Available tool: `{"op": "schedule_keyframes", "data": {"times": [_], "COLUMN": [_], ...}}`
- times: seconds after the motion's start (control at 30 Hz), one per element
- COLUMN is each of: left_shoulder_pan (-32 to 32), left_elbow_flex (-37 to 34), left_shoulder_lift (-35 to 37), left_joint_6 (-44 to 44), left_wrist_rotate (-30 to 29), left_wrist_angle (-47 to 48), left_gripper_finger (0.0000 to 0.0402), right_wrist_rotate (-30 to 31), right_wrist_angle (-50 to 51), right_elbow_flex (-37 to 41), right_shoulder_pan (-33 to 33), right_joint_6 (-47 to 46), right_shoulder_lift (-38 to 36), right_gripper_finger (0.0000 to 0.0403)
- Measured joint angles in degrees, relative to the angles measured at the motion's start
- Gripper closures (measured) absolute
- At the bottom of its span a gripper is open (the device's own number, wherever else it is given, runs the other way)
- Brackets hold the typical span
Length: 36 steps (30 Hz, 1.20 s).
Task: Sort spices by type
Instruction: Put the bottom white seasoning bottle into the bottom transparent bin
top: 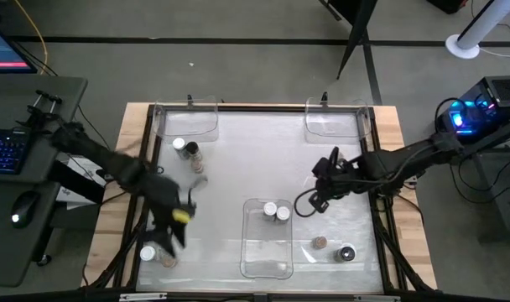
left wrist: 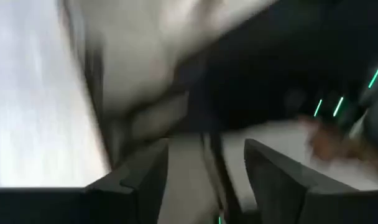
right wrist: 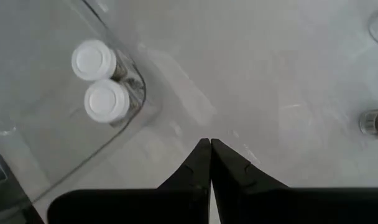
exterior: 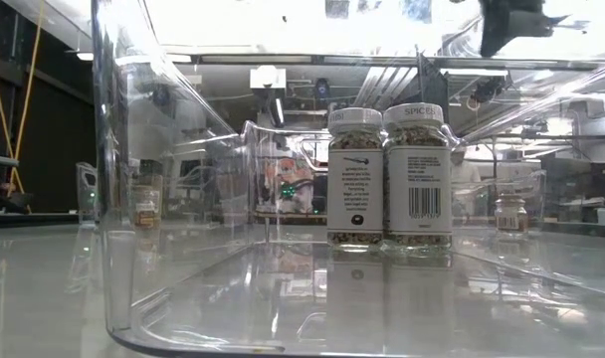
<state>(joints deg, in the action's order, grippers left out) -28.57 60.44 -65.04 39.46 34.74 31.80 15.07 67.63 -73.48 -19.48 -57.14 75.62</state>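
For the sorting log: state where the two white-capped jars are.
High view: the two white-capped jars stand side by side inside the middle clear tray, at its far end, beside the right gripper.

Two white-capped jars (top: 276, 211) stood in a clear tray (top: 267, 256) — white labels with black print and a barcode, speckled grey-brown contents. The table surface (top: 263, 159) was pale grey, its frame light wood. Both arms were black — the left gripper (top: 181, 216) carried a yellow mark. One jar (top: 346, 252) showed a dark cap.

Left gripper (top: 173, 225) hangs high at the near-left, arm stretched forward, jaws parted. Right gripper (right wrist: 210, 144) hovers mid-right, arm bent inward, jaws pressed together.
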Motion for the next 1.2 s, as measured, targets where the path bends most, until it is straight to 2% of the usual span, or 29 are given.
{"op": "schedule_keyframes", "data": {"times": [0.1,0.17,0.3,0.47,0.6,0.7,0.93,1.2], "left_shoulder_pan": [-4.53,-6.92,-11.83,-20.13,-27.72,-31.91,-36.0,-39.37], "left_elbow_flex": [0.09,0.09,0.09,0.09,0.11,0.11,0.14,0.14], "left_shoulder_lift": [-3.82,-5.58,-6.4,-5.44,-5.07,-5.51,-6.96,-9.79], "left_joint_6": [1.57,3.62,11.01,23.97,33.04,33.53,34.77,40.27], "left_wrist_rotate": [0.17,-2.02,-9.96,-25.07,-31.85,-33.21,-33.57,-35.51], "left_wrist_angle": [13.04,17.33,18.75,21.0,22.42,23.98,29.53,27.81], "left_gripper_finger": [0.0183,0.018,0.0179,0.0179,0.0179,0.0179,0.0179,0.0179], "right_wrist_rotate": [0.13,0.14,0.01,-0.57,-0.57,-0.14,1.06,1.48], "right_wrist_angle": [-1.59,-3.07,-5.13,-6.82,-7.26,-7.91,-9.08,-9.11], "right_elbow_flex": [2.96,4.71,6.91,8.47,8.73,8.73,8.73,8.73], "right_shoulder_pan": [-0.53,-0.55,-0.55,-0.4,-0.4,-0.4,-0.4,-0.4], "right_joint_6": [0.26,0.67,3.2,5.6,5.72,6.21,6.63,6.64], "right_shoulder_lift": [-0.96,-1.08,-0.87,-0.82,-0.79,-0.79,-0.79,-0.79], "right_gripper_finger": [0.0403,0.0403,0.0403,0.0403,0.0403,0.0403,0.0403,0.0403]}}
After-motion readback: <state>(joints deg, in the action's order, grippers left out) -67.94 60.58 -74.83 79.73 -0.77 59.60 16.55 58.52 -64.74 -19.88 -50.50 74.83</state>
